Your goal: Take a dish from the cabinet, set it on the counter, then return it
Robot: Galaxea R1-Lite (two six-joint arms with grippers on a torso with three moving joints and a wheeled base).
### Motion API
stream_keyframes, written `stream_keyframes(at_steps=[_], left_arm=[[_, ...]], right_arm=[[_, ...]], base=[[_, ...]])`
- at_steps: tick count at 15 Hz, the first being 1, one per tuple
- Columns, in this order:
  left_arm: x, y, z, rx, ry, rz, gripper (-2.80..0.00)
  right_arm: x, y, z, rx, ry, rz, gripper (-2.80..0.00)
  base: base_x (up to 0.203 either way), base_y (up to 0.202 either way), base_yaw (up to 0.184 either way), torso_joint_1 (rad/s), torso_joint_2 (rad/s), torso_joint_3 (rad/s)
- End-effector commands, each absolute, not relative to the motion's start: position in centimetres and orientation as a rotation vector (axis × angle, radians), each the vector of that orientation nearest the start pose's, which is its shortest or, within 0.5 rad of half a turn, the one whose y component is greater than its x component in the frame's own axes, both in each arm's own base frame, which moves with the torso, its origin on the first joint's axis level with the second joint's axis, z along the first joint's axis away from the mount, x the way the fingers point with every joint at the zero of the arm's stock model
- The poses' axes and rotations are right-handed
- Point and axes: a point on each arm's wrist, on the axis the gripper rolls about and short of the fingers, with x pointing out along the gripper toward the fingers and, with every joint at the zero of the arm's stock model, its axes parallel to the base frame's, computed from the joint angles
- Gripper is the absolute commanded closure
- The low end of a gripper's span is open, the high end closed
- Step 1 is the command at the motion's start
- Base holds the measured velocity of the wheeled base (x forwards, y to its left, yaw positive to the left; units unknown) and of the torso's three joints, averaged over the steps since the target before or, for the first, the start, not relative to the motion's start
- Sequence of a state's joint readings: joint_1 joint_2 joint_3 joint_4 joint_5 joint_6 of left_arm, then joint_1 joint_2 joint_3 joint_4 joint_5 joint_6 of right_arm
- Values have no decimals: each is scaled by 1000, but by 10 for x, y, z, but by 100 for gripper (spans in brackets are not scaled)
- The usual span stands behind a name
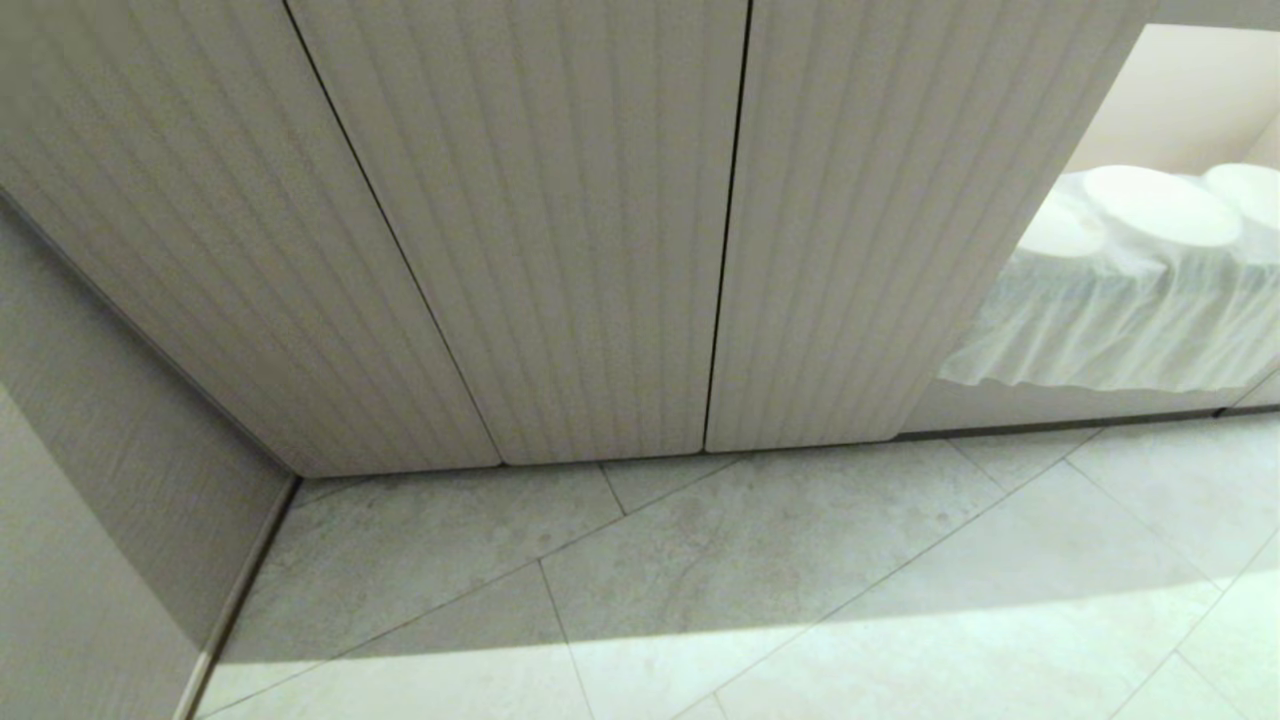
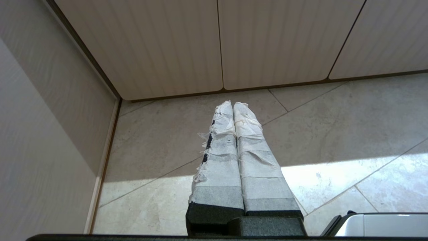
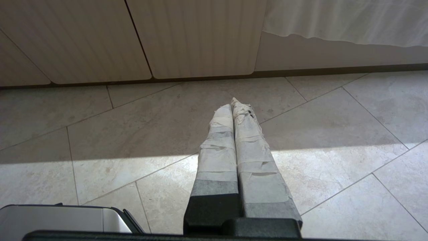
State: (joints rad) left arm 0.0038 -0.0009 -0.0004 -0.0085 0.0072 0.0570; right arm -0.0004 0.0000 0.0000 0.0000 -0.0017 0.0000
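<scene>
Head view: the low cabinet (image 1: 560, 250) with pale beige, vertically fluted doors stands shut above a grey-veined tiled floor (image 1: 800, 580); neither gripper appears, and no small white bowl can be seen. Beyond its right end, a white cloth-draped surface (image 1: 1110, 320) carries pale round plates (image 1: 1160, 205).

Left wrist view: the left gripper (image 2: 233, 104), its fingers wrapped in white tape, is pressed closed and empty, hanging over the floor, the cabinet doors just ahead of its tips.

Right wrist view: the right gripper (image 3: 232, 103), likewise taped, is closed and empty above the tiles, facing the cabinet base.
</scene>
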Motion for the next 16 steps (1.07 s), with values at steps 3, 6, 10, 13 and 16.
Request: stream_keyframes(at_steps=[3, 6, 10, 13, 16], left_arm=[[-23, 0, 76, 57, -9, 12, 0], [-23, 0, 76, 57, -9, 13, 0], [-23, 0, 76, 57, -9, 13, 0], [-23, 0, 76, 57, -9, 13, 0], [-23, 0, 76, 57, -9, 13, 0]], right_arm=[[-23, 0, 75, 0, 0, -2, 0], [-23, 0, 76, 0, -2, -2, 0], [-23, 0, 75, -6, 1, 0, 0], [-23, 0, 75, -6, 0, 0, 0], [-23, 0, 76, -1, -1, 0, 0]], base=[[0, 0, 0, 0, 0, 0], [0, 0, 0, 0, 0, 0], [0, 0, 0, 0, 0, 0], [0, 0, 0, 0, 0, 0], [0, 0, 0, 0, 0, 0]])
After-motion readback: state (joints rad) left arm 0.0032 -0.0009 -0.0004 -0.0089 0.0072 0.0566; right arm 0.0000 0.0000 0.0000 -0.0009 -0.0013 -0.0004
